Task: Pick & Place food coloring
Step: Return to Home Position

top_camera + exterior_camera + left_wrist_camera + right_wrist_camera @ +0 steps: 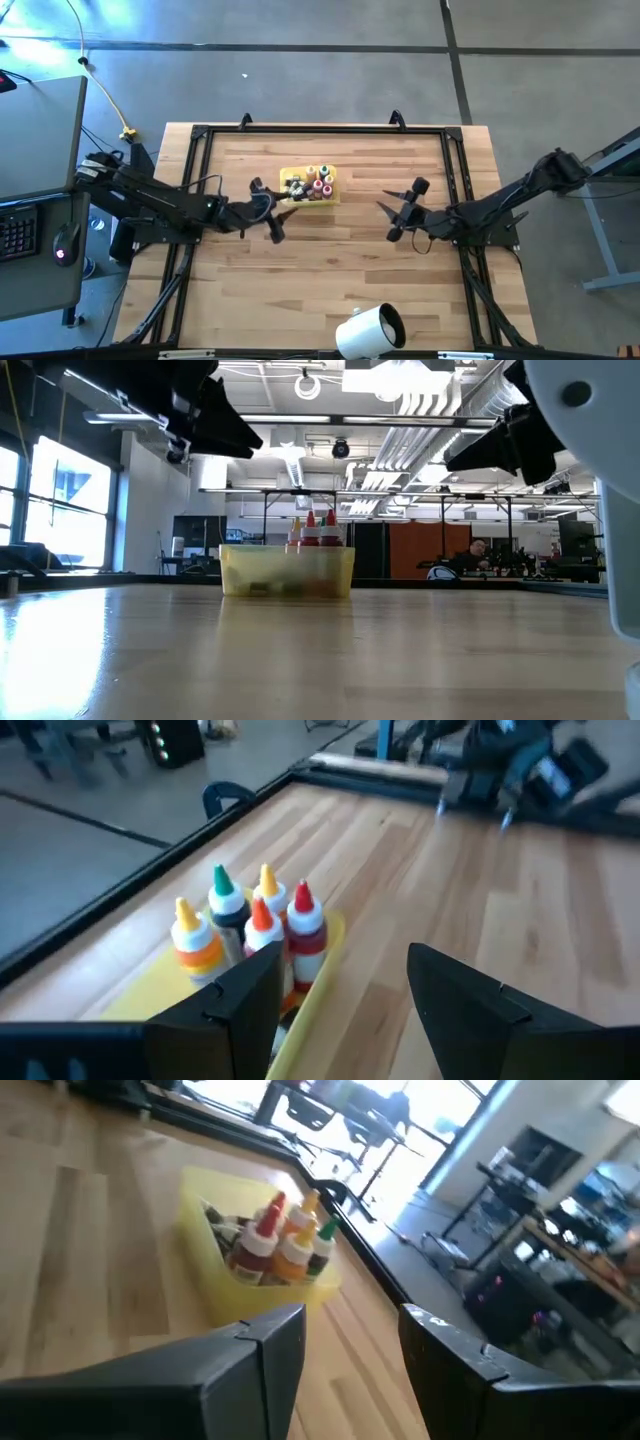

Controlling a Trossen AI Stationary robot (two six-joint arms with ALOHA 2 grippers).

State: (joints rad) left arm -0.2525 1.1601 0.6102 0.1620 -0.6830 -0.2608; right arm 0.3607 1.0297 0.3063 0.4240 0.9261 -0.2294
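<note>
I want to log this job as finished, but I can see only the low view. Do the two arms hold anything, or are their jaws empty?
Observer: Empty. The wrist views show nothing between the open jaws of the left arm or the right arm.
Operator: Where are the arms relative to the tray?
Observer: From above, the left jaws are close beside the yellow tray; the right jaws are well apart from it, on its other side.
Operator: How many bottles stand upright?
Observer: The left wrist view shows five upright food coloring bottles, grouped at one end of the tray.
</note>
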